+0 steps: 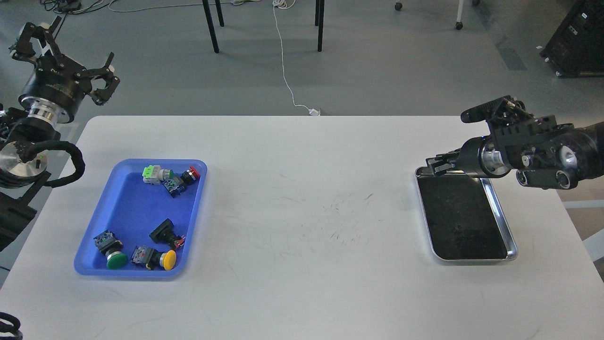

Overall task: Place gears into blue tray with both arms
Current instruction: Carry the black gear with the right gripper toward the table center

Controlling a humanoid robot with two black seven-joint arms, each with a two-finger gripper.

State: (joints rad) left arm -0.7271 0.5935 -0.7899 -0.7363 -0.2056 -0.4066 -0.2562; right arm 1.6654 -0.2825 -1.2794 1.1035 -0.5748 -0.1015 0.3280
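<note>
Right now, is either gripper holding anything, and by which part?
The left gripper is open and holds nothing. The right gripper, at the steel tray's far end, is too dark to tell.

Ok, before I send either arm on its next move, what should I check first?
1. Left hand open and empty: ok, raised beyond the table's far left corner.
2. Right hand open: cannot tell, dark and small over the steel tray's far corner.
3. Gears located: cannot tell, only a faint speck on the steel tray's dark bottom.
4. Room in the blue tray: ok, bare middle, push-buttons at both ends.
5. Blue tray flat on the table: ok.
</note>
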